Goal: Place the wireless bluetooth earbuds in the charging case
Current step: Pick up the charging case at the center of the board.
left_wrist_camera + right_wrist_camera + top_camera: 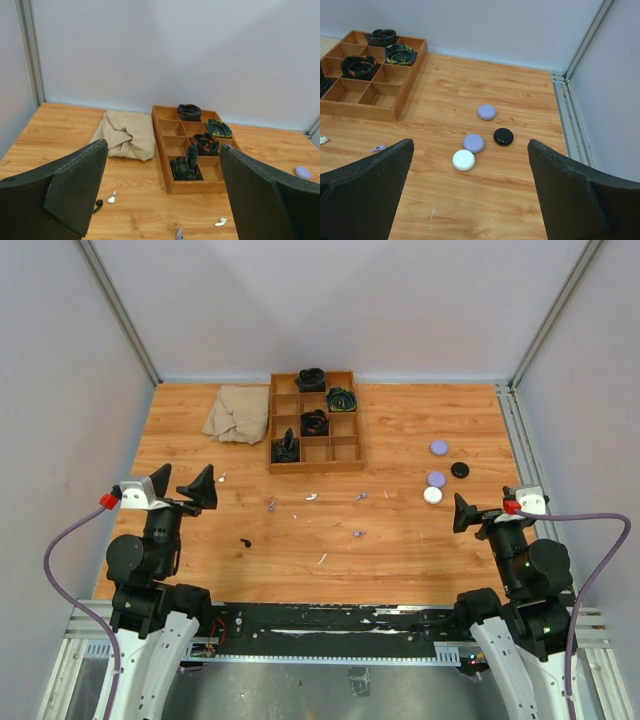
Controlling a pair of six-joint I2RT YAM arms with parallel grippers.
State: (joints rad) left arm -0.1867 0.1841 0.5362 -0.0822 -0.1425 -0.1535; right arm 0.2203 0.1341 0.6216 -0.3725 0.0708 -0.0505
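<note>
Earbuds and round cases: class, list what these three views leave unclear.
1. Earbuds, top view: too small to tell left from right.
2. Round cases, right wrist view: insides not visible.
3. Wooden tray, right wrist view: cut off by the left edge.

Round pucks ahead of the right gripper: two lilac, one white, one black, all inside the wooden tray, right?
No. The two lilac pucks, white puck and black puck lie on the table, right of the wooden tray; the right wrist view shows it.
</note>
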